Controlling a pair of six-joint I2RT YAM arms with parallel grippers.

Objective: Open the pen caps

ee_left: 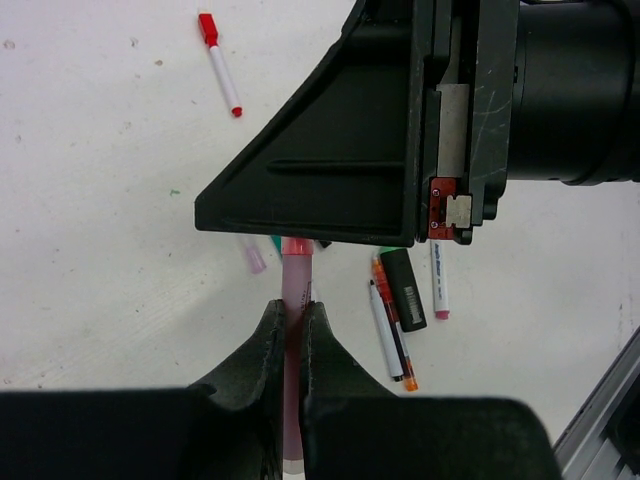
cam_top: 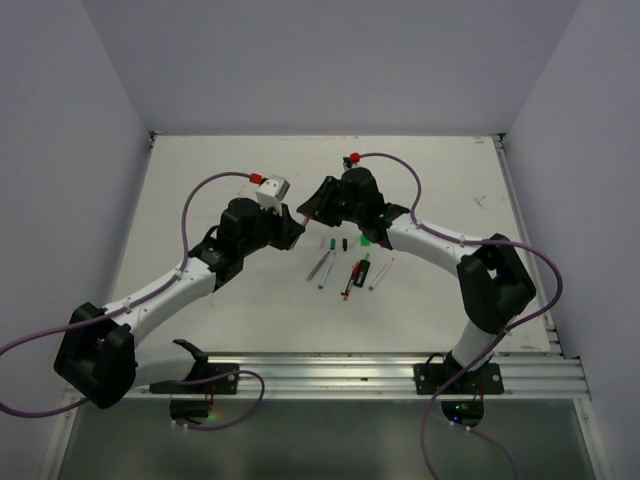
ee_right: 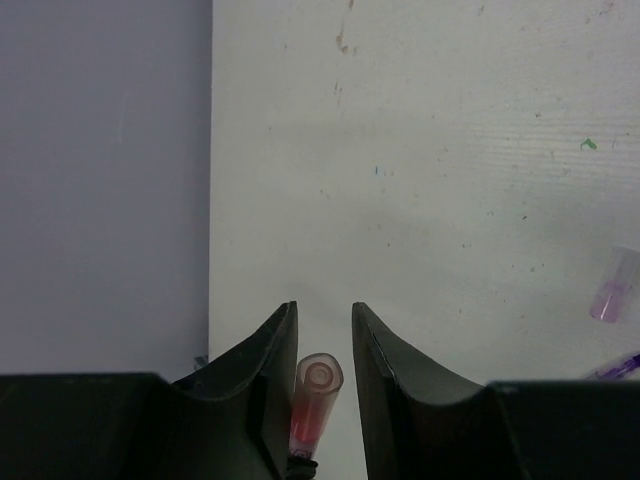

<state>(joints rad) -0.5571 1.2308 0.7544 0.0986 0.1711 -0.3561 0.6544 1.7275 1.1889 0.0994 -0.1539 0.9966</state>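
Note:
My left gripper is shut on a pink pen, held above the table. The pen's red-collared front end runs under the right gripper's black body. In the right wrist view the pen's translucent pink cap stands between the fingers of my right gripper. It leans on the left finger, with a gap to the right finger. In the top view the two grippers meet nose to nose at mid table. Several more pens lie just right of them.
A red-capped white pen lies apart at the far left. A loose pale pink cap, a black highlighter, white and orange pens and a pink-tipped pen lie below. A green cap and the grey wall are nearby.

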